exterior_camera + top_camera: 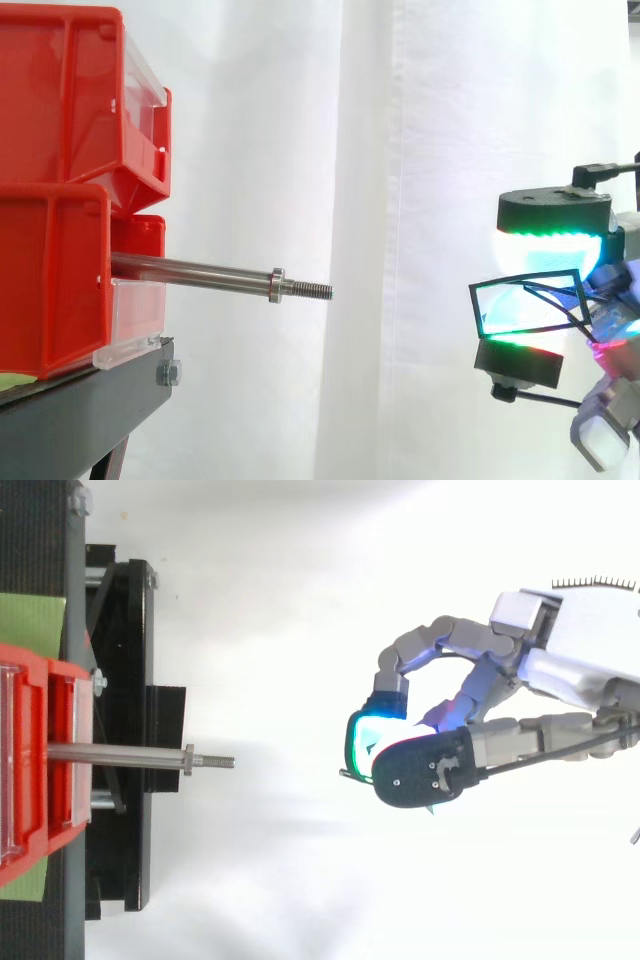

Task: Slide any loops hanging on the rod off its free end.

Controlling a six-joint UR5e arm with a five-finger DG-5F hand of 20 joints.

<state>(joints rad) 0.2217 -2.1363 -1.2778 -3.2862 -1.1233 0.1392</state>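
White curtain (400, 150) is hanging behind the whole setup, and on the left two red bins (60, 100) are sitting stacked on a black stand (80, 410). A steel rod (190, 270) is sticking out of the lower bin toward the right, with a collar nut (276, 285) and a threaded tip (310, 291) at its free end. Over on the right the hand (585, 645) is hanging in the air, well apart from that tip and roughly level with it. Its glowing fingertips (548, 250) are curling in and pinching a thin black loop (527, 277), so the loop is sitting off the rod, squeezed between the pads and poking out left toward the rod.
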